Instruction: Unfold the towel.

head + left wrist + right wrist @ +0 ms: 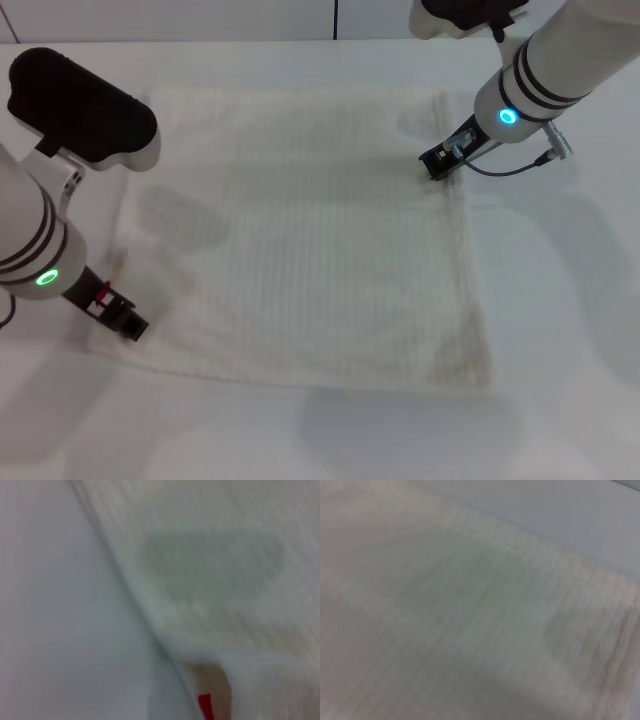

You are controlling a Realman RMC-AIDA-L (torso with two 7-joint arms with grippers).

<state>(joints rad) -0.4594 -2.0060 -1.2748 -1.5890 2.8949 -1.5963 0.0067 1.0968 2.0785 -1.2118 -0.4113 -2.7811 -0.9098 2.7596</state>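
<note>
The white towel [310,240] lies spread out nearly flat on the white table, roughly square, with faint ribbed stripes. My left gripper [126,323] is down at the towel's near left corner. My right gripper [437,165] is down on the towel's right edge, toward the far corner. The left wrist view shows the towel's edge [210,580] close up, with a small red tag [205,706] under a lifted fold. The right wrist view is filled by the towel's ribbed cloth [460,610].
The white table [560,330] runs all round the towel, with bare room at the right and along the front. A dark vertical seam in the back wall [334,18] shows beyond the table's far edge.
</note>
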